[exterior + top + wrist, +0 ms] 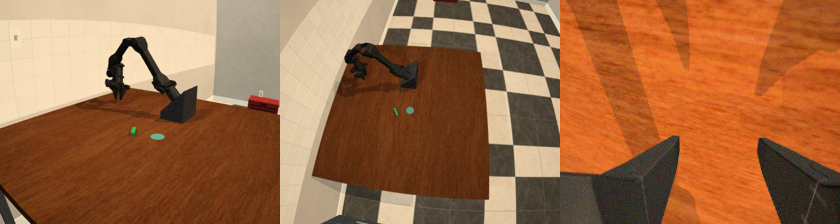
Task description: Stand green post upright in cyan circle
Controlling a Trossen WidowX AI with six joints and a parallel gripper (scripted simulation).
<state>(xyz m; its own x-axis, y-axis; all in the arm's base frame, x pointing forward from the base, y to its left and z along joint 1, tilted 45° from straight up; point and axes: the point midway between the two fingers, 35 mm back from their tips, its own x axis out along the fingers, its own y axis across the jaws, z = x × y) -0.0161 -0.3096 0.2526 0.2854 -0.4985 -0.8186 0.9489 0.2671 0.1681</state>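
The green post (395, 112) lies flat on the wooden table, just left of the cyan circle (410, 110). In the exterior view the post (133, 131) lies left of the circle (157, 136), apart from it. My gripper (119, 96) hangs fingers-down over the far left part of the table, well away from the post; it also shows in the top view (360, 75). In the wrist view the two dark fingers stand partly apart with only bare wood between them. The post and circle are out of the wrist view.
The arm's dark wedge-shaped base (180, 106) stands behind the circle. A red box (263, 104) sits on the floor at the far right. A tiled wall runs along the table's left side.
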